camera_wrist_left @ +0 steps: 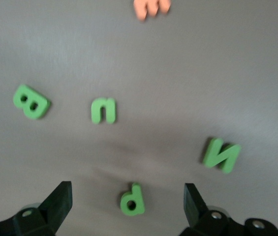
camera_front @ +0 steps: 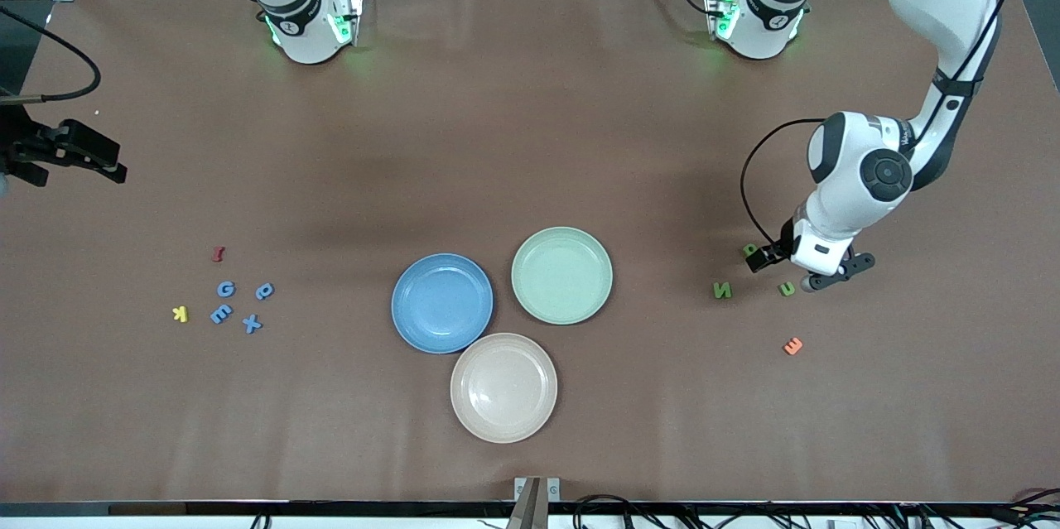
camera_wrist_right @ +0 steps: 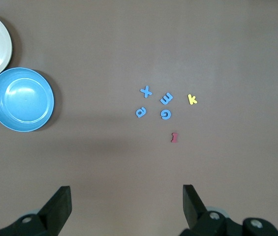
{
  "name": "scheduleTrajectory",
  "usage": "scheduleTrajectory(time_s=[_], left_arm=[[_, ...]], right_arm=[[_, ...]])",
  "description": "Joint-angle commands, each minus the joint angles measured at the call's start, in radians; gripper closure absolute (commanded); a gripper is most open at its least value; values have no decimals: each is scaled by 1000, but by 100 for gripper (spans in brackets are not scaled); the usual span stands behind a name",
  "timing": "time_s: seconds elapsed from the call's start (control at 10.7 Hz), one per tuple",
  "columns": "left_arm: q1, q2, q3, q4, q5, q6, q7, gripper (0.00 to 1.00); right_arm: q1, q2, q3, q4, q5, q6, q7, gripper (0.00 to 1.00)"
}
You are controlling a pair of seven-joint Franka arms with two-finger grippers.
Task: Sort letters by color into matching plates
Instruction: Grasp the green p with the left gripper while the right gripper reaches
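Four blue letters sit in a tight cluster toward the right arm's end of the table: G point(camera_front: 225, 289), P point(camera_front: 264, 291), E point(camera_front: 220, 314), X point(camera_front: 252, 324). A yellow letter point(camera_front: 180, 314) and a red letter point(camera_front: 218, 253) lie just beside them.

Green letters lie scattered toward the left arm's end: green P point(camera_wrist_left: 132, 200), N point(camera_front: 722, 290), U point(camera_front: 787, 288), B point(camera_wrist_left: 30, 102). An orange letter point(camera_front: 792, 345) lies nearer the front camera.

Blue plate point(camera_front: 441, 302), green plate point(camera_front: 561, 275) and beige plate point(camera_front: 503, 387) huddle mid-table, nothing in them; sorting not yet begun.

Left gripper point(camera_front: 807, 271) hangs low over the greens, fingers apart, green P between them in the wrist view, likely lining up a first pick.

Right gripper point(camera_front: 70, 156) waits high over the table's end, fingers spread, holding nothing.
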Motion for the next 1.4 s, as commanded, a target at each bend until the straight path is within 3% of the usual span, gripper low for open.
scheduleTrajectory(time_s=[0.0,0.47,0.84,1.31], left_arm=[[13,-22,-7,-82,35,35,-60,0],[-5,10,-7,-82,41,35,-202,0],[-8,71,-7,-30,150,35,-357,0],[-30,133,-9,33,181,35,-436,0]], right_arm=[[-13,9,10,13,-6,8,-5,0],[-17,29,11,-64,-4,89,3,0],[-21,38,11,-142,23,180,24,0],[-23,65,11,-159,83,191,271,0]])
